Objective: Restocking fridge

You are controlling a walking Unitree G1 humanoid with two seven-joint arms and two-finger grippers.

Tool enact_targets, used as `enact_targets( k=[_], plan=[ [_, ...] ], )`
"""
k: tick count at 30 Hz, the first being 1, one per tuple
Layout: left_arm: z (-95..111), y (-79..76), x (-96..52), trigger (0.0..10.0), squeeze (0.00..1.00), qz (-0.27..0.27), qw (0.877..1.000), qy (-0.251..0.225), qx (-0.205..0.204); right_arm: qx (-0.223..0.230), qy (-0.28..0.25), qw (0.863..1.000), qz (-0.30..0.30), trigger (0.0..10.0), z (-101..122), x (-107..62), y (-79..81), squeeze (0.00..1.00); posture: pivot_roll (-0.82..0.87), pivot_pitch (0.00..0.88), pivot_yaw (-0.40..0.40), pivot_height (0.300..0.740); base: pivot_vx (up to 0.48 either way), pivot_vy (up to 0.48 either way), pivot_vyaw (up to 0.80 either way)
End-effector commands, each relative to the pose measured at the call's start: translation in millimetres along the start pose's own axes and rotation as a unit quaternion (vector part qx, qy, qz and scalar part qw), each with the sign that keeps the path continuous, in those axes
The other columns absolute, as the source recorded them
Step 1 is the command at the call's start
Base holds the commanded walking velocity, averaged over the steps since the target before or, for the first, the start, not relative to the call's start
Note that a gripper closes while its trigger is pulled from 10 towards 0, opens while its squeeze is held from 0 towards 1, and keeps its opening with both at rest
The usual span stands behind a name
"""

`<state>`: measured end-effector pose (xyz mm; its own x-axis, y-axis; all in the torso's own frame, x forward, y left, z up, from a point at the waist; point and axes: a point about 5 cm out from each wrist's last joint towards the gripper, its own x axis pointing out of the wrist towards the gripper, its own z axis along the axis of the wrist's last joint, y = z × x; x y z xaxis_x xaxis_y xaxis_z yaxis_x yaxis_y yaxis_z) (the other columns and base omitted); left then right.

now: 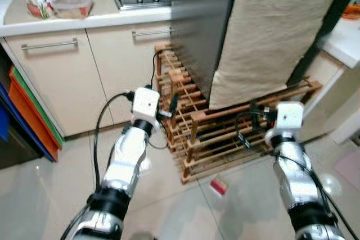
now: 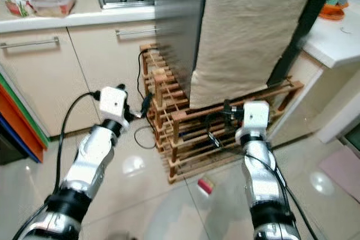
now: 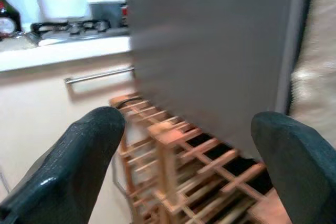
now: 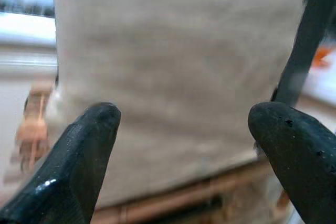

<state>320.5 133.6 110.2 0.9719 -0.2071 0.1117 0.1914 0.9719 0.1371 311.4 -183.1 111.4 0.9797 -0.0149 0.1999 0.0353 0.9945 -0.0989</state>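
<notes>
Both grippers, left (image 3: 184, 156) and right (image 4: 181, 150), empty, fingers spread apart. Risk: advancing arms may strike the wooden rack (image 1: 197, 139) beneath the fridge (image 1: 202, 26), or snag the cloth (image 1: 275, 32)

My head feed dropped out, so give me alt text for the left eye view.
Both arms reach toward a wooden rack on the floor under a grey fridge draped with beige cloth. Left claw and right claw hover at the rack; cabinets stand behind.
</notes>
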Motion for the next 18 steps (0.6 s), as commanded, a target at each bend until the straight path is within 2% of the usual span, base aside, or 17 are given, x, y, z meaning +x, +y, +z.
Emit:
enact_targets(
  k=[1, 4, 7, 10, 13, 18],
  plan=[
    [13.3, -6.5, 2.7, 10.0, 0.00, 0.001, 1.000, -0.024, 0.017, -0.003, 0.015, 0.999, -0.035, 10.0, -3.8, -8.0, -19.2, 0.00, -0.04, 0.000, -0.047, 0.740, 0.000, 0.000, -0.74],
    [24.6, -5.7, 8.1, 10.0, 0.00, -0.011, 1.000, -0.012, 0.014, 0.017, 0.028, 0.998, -0.056, 10.0, -6.2, -13.5, -25.3, 0.00, -0.04, 0.000, -0.042, 0.740, 0.000, 0.000, -0.74],
    [39.5, -2.2, 10.4, 10.0, 0.00, -0.043, 0.998, -0.041, 0.002, 0.019, 0.033, 0.997, -0.061, 10.0, -8.6, -18.3, -25.2, 0.00, -0.04, 0.000, -0.036, 0.740, 0.000, 0.000, -0.74],
    [43.6, 1.2, 11.1, 10.0, 0.00, -0.050, 0.997, -0.053, -0.004, 0.018, 0.034, 0.997, -0.062, 10.0, -8.7, -20.1, -23.5, 0.00, -0.05, 0.000, -0.029, 0.740, 0.000, 0.000, -0.74],
    [47.9, 5.2, 11.1, 10.0, 0.00, -0.065, 0.996, -0.065, -0.018, 0.018, 0.027, 0.998, -0.054, 10.0, -6.0, -21.0, -18.5, 0.00, -0.05, 0.000, -0.020, 0.740, 0.377, 0.283, -0.60],
    [52.8, -4.0, 9.1, 10.0, 0.00, -0.099, 0.993, -0.069, -0.005, 0.014, 0.023, 0.998, -0.057, 10.0, -3.0, -18.5, -18.6, 0.00, -0.05, 0.000, -0.012, 0.740, 0.367, 0.308, 0.00]
  ],
)
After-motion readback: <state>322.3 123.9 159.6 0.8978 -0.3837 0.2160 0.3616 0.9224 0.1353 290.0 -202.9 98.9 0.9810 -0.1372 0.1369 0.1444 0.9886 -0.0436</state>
